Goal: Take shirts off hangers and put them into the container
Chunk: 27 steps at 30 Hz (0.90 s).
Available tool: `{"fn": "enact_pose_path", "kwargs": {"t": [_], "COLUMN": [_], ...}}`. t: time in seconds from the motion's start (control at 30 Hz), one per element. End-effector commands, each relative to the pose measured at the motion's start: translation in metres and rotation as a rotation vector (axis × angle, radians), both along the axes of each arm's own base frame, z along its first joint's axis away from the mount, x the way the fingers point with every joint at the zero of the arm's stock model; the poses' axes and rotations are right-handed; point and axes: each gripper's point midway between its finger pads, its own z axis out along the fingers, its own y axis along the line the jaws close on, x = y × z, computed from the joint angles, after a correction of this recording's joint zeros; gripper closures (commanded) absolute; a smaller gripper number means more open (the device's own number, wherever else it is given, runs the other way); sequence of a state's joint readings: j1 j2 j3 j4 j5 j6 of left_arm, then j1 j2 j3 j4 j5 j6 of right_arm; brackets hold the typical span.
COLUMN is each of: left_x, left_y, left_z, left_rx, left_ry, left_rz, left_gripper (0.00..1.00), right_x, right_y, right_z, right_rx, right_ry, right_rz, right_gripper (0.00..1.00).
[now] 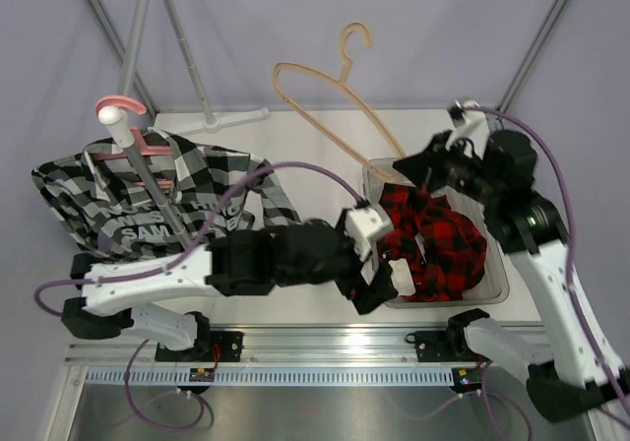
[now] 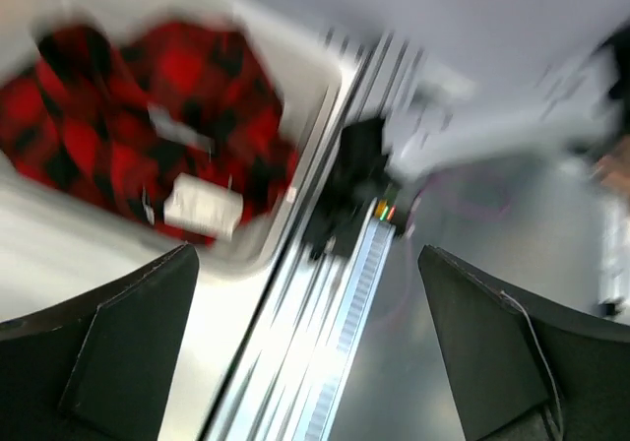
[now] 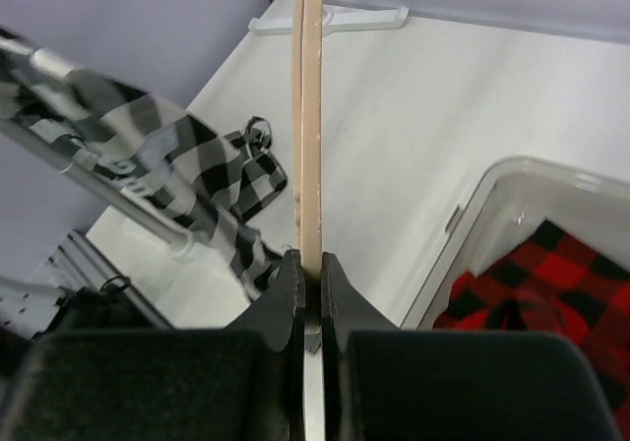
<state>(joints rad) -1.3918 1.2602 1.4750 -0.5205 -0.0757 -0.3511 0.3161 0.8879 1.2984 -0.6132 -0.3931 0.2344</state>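
Red shirt [image 1: 438,239] lies crumpled in the container [image 1: 500,285], which sits on the table [image 1: 315,156] at its right side, close to the near edge. The check cloth fills most of the tub and bunches up toward its far left corner. In the left wrist view, which is blurred, a white tag [image 2: 202,210] shows on the cloth.

Left fingers [image 2: 128,352] are spread wide with nothing between them. They hang high above the container's near left corner, with the left arm [image 1: 256,259] stretched across the table toward it.

Right fingers [image 3: 291,303] are pinched tight on the beige hanger [image 1: 325,96], gripping one thin bar of it. From above, the grip sits over the container's far left corner, and the hanger slants up and away to the left, its hook at the top against the grey backdrop. It is in the air and touches neither the table nor the red shirt.

Black-and-white shirt [image 1: 148,200] is at the left of the table, draped on the pink hanger [image 1: 148,146], which hangs on the slanted rack pole [image 1: 156,180]. White block lettering shows on the lower part of the cloth. One sleeve trails toward the table's middle, under the left arm's cable, well apart from the container.
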Motion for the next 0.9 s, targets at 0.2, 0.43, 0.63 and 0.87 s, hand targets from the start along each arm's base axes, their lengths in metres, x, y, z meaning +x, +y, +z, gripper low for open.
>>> {"fn": "enact_pose_path", "kwargs": {"t": [0.2, 0.43, 0.63, 0.87], "left_x": [-0.008, 0.006, 0.004, 0.005], "left_y": [0.055, 0.135, 0.152, 0.162], "left_z": [-0.144, -0.199, -0.215, -0.216], "left_rx": [0.382, 0.436, 0.355, 0.31], "left_ry": [0.019, 0.142, 0.238, 0.257], "left_rz": [0.342, 0.603, 0.648, 0.658], "left_gripper": [0.01, 0.01, 0.01, 0.01], "right_x": [0.106, 0.119, 0.11, 0.116], "right_y": [0.105, 0.163, 0.217, 0.253], "right_z": [0.002, 0.011, 0.023, 0.019], "right_rx": [-0.17, -0.224, -0.241, -0.222], "right_ry": [-0.2, -0.219, -0.246, -0.267], "right_rz": [0.368, 0.544, 0.673, 0.72], "right_gripper": [1.0, 1.0, 1.0, 1.0]}}
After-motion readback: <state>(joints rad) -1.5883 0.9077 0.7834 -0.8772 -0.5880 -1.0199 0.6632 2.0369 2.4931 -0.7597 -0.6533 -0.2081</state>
